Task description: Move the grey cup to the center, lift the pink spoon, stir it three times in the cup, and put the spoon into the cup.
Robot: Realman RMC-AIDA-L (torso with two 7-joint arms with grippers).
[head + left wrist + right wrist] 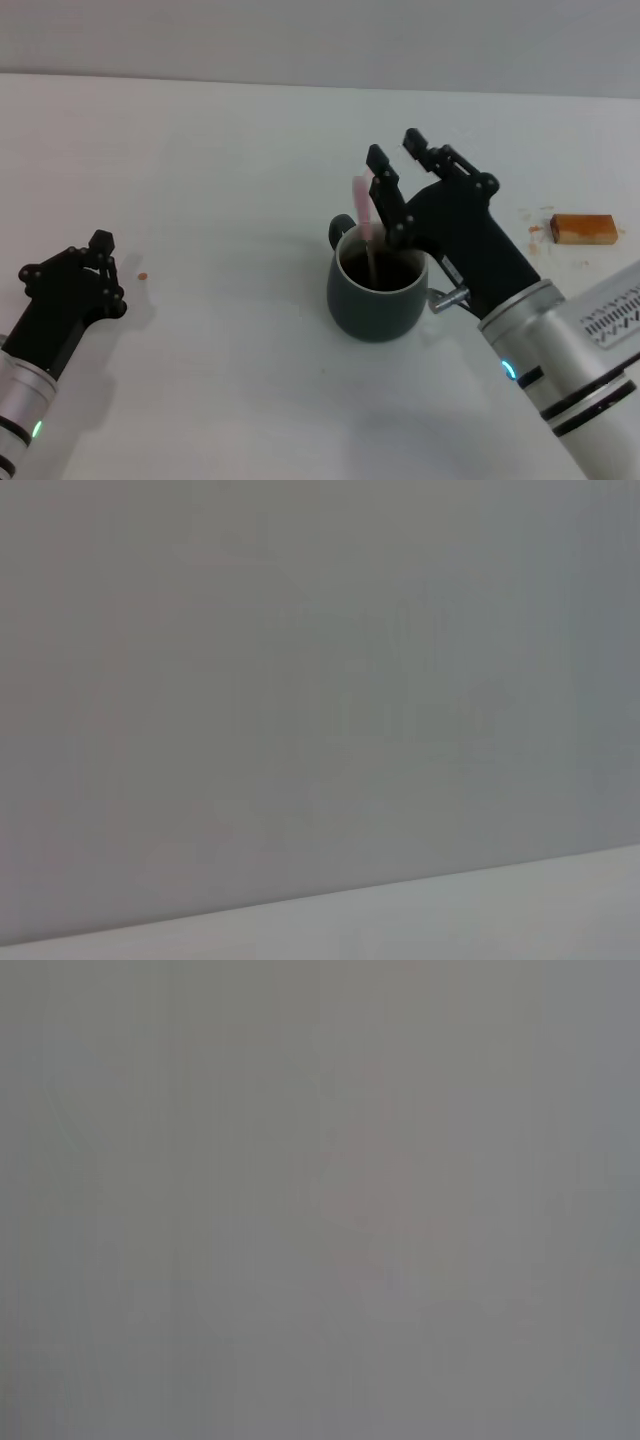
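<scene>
The slim pink-handled spoon (365,225) stands nearly upright in the squat blue-grey ceramic mug (378,290) at mid-table, just left of the right gripper (397,165), whose 2 fingers are nearly shut.

Pink spoon (366,232) in grey cup (377,296)

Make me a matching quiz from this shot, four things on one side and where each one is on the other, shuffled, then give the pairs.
Things:
1. pink spoon
2. grey cup
3. tan block
4. left gripper

Places:
A. on the table's far right side
B. resting low at the table's left, away from everything
C. mid-table, holding dark liquid
D. standing in the cup, by the right gripper

Pairs: 1-D, 2-C, 3-A, 4-B
</scene>
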